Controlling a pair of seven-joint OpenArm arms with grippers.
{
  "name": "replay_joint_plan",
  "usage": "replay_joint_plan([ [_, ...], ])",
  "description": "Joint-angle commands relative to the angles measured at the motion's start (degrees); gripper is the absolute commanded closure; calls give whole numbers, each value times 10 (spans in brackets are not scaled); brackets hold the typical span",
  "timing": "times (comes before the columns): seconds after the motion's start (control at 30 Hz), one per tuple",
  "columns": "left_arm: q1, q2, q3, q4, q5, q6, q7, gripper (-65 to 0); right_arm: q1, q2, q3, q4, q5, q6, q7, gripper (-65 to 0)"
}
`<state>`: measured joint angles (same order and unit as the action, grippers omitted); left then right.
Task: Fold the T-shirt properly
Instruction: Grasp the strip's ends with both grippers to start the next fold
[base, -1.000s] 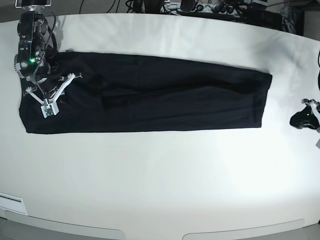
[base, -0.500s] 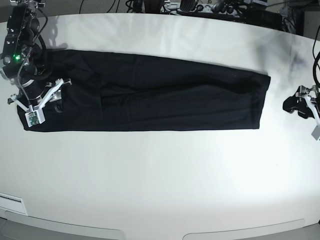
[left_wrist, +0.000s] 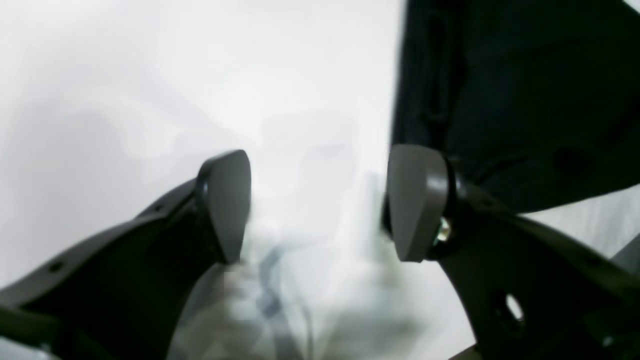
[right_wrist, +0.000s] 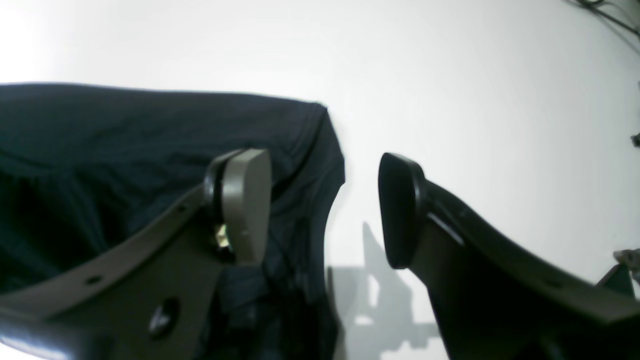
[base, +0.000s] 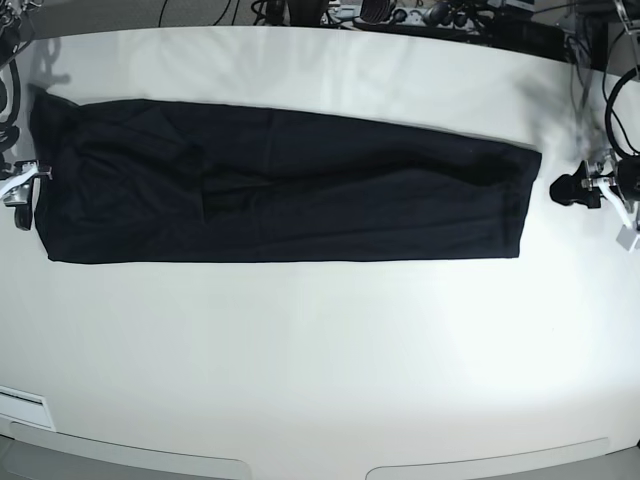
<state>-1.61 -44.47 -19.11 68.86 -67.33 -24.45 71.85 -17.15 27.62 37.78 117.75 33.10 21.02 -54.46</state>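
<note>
T-shirt (base: 290, 195): black, folded into a long flat band across the white table (base: 320, 360), reaching from the left edge area to right of centre in the base view. Left gripper (left_wrist: 320, 205): jaws apart, empty, over bare table just beside the shirt's end. Right gripper (right_wrist: 325, 207): jaws apart, empty, straddling the shirt's corner edge, one finger above fabric.

table (base: 320, 350): white, glare patch | cables (base: 400, 15): dark tangle beyond far edge
</note>
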Motion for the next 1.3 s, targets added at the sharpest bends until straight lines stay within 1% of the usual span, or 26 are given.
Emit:
replay_joint_plan([
  [0.0,-6,-6,-3,3,-3,0,7,-445,3,11,8,10,4,0,13,-364],
  [0.27,-7,22,42,3,-3,0,1,-445,-5,11,9,10,4,0,13,-364],
  [0.4,-10,45,63,3,-2,0,0,-445,-5,11,9,10,4,0,13,-364],
  [0.67,-10,100,65,3,15,0,-5,-445,-5,11,9,10,1,0,13,-364],
  [0.83,-10,115,65,3,23,0,-9,-439,-5,11,9,10,1,0,13,-364],
  [0.87,-10,115,65,3,22,0,-9,-414,-5,11,9,10,2,0,13,-364],
  [0.9,-10,114,65,3,21,0,-9,-371,-5,11,9,10,2,0,13,-364],
  [0.93,-10,114,65,3,22,0,-9,-309,-5,11,9,10,2,0,13,-364],
  [0.97,-10,114,65,3,24,0,-9,-232,-5,11,9,10,3,0,13,-364],
  [1.03,-10,114,64,3,24,0,-11,-54,-5,11,9,10,17,0,13,-363],
  [1.07,-10,113,64,3,24,0,-13,0,-5,11,9,10,27,2,13,-363],
  [1.13,-10,111,64,3,24,0,-18,0,-5,11,9,10,56,24,18,-357],
  [1.17,-11,110,64,3,25,0,-18,0,-5,11,9,10,75,37,20,-335],
  [1.2,-12,109,64,4,26,0,-18,0,-5,11,9,10,99,46,19,-282],
  [1.23,-11,109,64,4,28,0,-19,0,-5,9,8,10,124,56,19,-193],
  [1.27,-11,110,64,4,28,0,-20,0,-5,7,8,9,145,70,16,-72],
])
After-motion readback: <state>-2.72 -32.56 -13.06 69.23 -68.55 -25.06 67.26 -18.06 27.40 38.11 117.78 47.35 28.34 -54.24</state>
